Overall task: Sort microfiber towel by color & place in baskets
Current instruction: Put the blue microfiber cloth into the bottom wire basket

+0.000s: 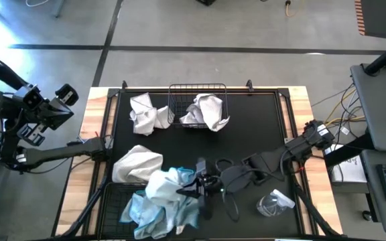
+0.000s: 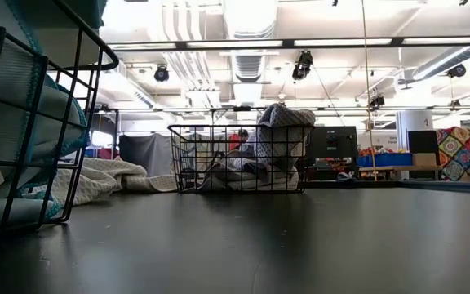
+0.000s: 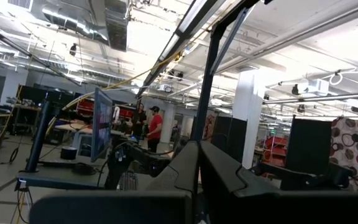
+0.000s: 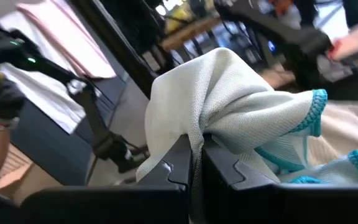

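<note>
Nearest the camera, the near basket (image 1: pixel 112 213) holds a heap of light blue towels (image 1: pixel 159 209), where my right jaws (image 1: pixel 196 189) are clamped shut on a pale blue-edged towel (image 4: pixel 229 106). Across the counter (image 1: pixel 260 127) the far basket (image 1: pixel 198 100) holds one white towel (image 1: pixel 210 110) — two more white towels (image 1: pixel 146 112) lie loose outside. My left jaws (image 3: pixel 197 180) — shut, empty — wait off the counter's left edge.
</note>
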Robot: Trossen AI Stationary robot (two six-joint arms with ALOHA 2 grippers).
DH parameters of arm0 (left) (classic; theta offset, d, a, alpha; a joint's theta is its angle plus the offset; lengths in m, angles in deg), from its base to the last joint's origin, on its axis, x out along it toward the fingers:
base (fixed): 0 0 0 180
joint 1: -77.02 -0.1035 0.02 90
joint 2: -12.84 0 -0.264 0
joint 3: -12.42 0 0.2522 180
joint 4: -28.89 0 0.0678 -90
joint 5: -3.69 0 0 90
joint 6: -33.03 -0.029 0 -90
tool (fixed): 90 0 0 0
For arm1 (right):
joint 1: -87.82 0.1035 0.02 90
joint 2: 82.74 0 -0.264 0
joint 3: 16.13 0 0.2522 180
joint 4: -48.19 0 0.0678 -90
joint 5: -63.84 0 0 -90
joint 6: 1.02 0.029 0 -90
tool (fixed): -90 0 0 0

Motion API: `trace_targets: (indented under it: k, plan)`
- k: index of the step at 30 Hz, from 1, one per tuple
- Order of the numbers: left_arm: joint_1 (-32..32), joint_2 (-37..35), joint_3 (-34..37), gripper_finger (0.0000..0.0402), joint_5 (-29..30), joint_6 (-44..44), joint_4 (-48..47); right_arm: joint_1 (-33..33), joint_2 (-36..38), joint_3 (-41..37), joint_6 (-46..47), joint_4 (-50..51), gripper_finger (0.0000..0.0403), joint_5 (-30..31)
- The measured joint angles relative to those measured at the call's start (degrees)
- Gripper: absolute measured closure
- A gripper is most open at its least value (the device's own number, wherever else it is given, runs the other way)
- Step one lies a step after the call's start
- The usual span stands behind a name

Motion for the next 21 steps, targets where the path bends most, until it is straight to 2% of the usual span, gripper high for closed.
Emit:
trace_targets:
  k: [9,21]
  plan:
    - [-0.02,0.00,0.00,0.0402,0.00,-1.04,-0.01,-1.64,-0.65,0.02,-0.18,-1.19,0.0390,0.18]
    - [0.00,0.00,0.00,0.0402,0.02,-1.05,-0.02,-4.31,-5.85,0.00,1.32,-5.50,0.0390,-0.48]
